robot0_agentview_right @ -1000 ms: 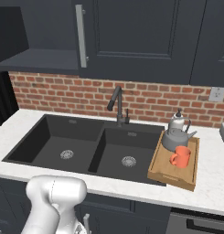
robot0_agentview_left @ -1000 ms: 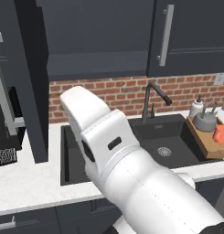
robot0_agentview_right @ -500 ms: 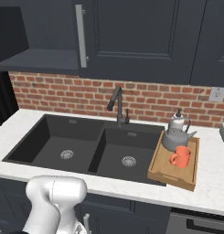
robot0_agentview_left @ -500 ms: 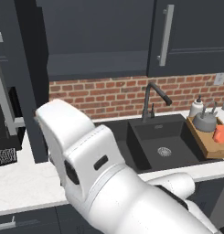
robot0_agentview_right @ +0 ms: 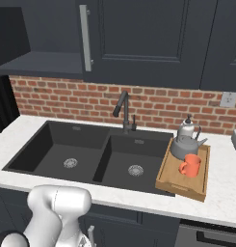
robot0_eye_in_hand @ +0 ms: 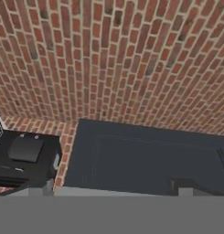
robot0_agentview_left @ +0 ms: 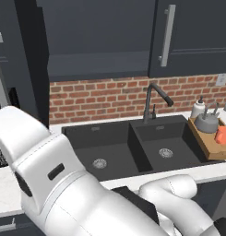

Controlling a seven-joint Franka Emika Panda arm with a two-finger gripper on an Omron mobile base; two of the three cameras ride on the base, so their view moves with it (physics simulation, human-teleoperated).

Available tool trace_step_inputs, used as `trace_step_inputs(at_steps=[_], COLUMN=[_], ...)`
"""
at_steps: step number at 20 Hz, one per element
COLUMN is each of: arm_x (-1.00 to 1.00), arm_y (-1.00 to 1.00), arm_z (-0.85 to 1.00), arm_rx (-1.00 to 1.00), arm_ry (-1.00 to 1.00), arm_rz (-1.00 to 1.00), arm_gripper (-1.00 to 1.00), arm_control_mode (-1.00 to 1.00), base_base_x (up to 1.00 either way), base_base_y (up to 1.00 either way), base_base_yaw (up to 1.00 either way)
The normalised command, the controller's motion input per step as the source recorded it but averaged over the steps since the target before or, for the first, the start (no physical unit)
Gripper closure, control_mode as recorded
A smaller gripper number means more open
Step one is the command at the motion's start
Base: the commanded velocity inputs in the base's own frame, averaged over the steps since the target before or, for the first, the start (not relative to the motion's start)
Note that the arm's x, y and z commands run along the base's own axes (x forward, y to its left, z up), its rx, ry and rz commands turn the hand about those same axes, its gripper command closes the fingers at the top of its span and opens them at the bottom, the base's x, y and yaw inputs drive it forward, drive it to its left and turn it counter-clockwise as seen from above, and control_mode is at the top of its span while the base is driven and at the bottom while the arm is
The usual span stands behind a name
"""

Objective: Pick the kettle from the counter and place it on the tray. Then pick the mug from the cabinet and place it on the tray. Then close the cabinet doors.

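Observation:
The grey kettle (robot0_agentview_left: 207,122) (robot0_agentview_right: 185,144) and the orange mug (robot0_agentview_left: 222,135) (robot0_agentview_right: 190,165) both stand on the wooden tray (robot0_agentview_left: 204,146) (robot0_agentview_right: 178,184), at the right of the white counter (robot0_agentview_right: 220,193). The mug is nearer the front. In the hand view my gripper (robot0_eye_in_hand: 113,186) is open, its dark fingertips (robot0_eye_in_hand: 39,185) wide apart with nothing between them. It faces the brick wall and a dark flat panel (robot0_eye_in_hand: 145,157). The cabinet (robot0_agentview_left: 98,60) stands open on its left half, its shelf bare. Its right door (robot0_agentview_left: 193,37) (robot0_agentview_right: 148,38) is shut, with a silver bar handle (robot0_agentview_left: 167,34) (robot0_agentview_right: 84,36).
A dark double sink (robot0_agentview_left: 133,147) (robot0_agentview_right: 90,157) with a black faucet (robot0_agentview_left: 153,99) (robot0_agentview_right: 123,108) fills the counter's middle. A whitish soap bottle (robot0_agentview_left: 197,108) stands behind the kettle. A black appliance (robot0_eye_in_hand: 24,157) sits at the left. My white arm (robot0_agentview_left: 63,184) bulks in the foreground.
My arm has swung left across the left base view, uncovering the sink's left basin. Kettle, mug and tray have not moved.

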Motion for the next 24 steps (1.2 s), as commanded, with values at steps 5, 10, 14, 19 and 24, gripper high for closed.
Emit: trace_step_inputs(at_steps=[5,10,14,19,24], arm_x=[0.33,0.45,0.34,0.34,0.35], arm_y=[0.36,0.2,0.24,0.11,0.0], arm_z=[0.0,-0.06,-0.02,-0.07,-0.06], arm_rx=[0.0,0.0,0.0,0.0,0.0], arm_ry=[0.02,0.0,0.01,0.02,0.08], arm_rz=[0.0,-0.01,-0.01,-0.01,-0.04], arm_gripper=[-1.0,-1.0,-1.0,-1.0,-1.0], arm_control_mode=[-1.0,-1.0,-1.0,-1.0,-1.0], base_base_x=[0.0,0.0,0.0,0.0,0.0], base_base_y=[0.0,0.0,0.0,0.0,0.0], base_base_yaw=[0.0,0.0,0.0,0.0,0.0])
